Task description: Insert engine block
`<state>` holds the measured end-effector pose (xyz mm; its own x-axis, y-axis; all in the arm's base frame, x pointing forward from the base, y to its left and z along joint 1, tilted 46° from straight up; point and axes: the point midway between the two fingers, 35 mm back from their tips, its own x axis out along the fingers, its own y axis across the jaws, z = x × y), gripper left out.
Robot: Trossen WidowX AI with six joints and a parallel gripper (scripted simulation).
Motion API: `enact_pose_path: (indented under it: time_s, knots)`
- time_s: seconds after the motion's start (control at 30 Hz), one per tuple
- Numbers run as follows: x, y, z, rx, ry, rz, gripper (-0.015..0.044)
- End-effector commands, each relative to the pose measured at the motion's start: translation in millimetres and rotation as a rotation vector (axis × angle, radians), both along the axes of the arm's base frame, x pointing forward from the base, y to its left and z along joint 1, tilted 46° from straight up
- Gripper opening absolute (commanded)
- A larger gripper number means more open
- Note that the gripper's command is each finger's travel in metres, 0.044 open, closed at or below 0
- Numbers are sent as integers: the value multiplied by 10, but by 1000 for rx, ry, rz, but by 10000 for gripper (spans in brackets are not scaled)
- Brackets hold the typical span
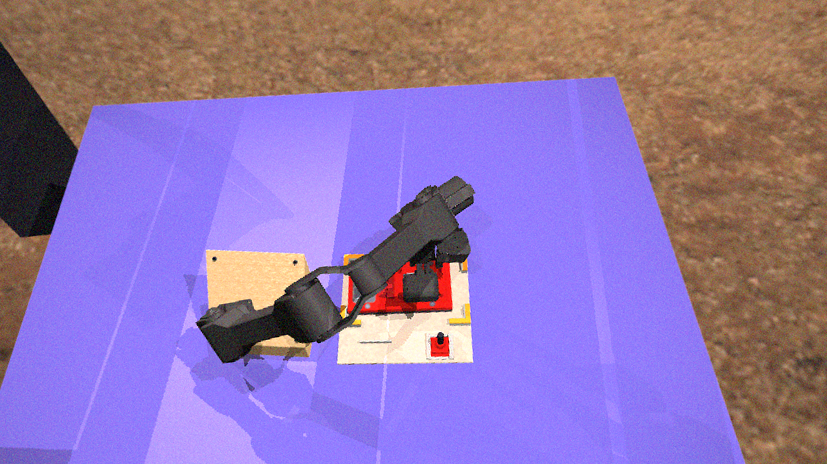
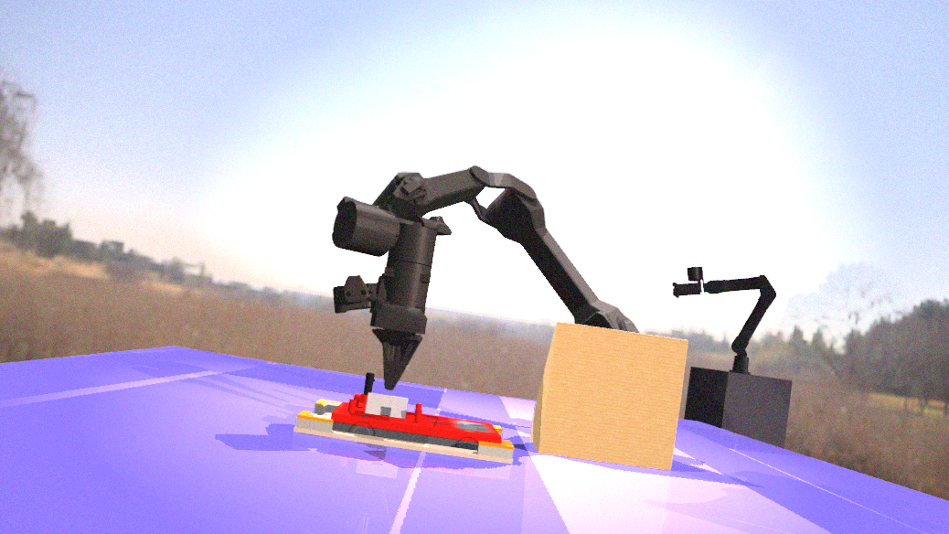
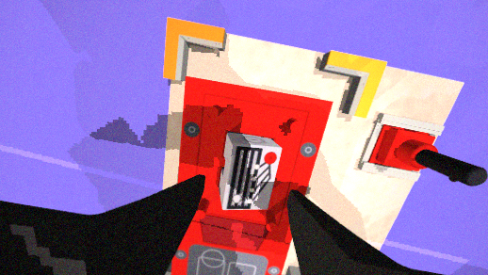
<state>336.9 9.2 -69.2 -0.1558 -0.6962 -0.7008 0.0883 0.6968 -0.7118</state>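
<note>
The engine block [image 2: 387,403] [image 3: 250,174], white and grey with a striped face and a red dot, sits upright in the opening of the red car body [image 1: 445,291] [image 2: 441,427] [image 3: 264,105]. Its upper part stands above the body; its lower end is hidden, so its depth is unclear. A small red rib [image 2: 418,411] rises on the windscreen side, with a gap to the block. My gripper [image 2: 391,387] [image 3: 246,188] is open and empty, pointing down just above the block, with one finger to each side in the wrist view. The arm hides the block in the top view.
The car stands on a cream base plate [image 1: 376,350] [image 3: 278,58] with yellow and orange corner brackets [image 3: 375,85] [image 3: 170,56]. A red base with a black stick [image 1: 440,343] [image 3: 452,167] stands beside the car. A wooden box [image 1: 254,272] [image 2: 613,398] stands near my arm's base.
</note>
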Motion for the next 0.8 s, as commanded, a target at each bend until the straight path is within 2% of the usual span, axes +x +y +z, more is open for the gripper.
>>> enact_pose_path:
  time_s: [0.0,0.23,0.77]
  knots:
    - [0,9,0,4,-3,-6,177]
    - [0,9,0,4,-3,-6,0]
    - [-4,-12,-20,4,-3,-6,0]
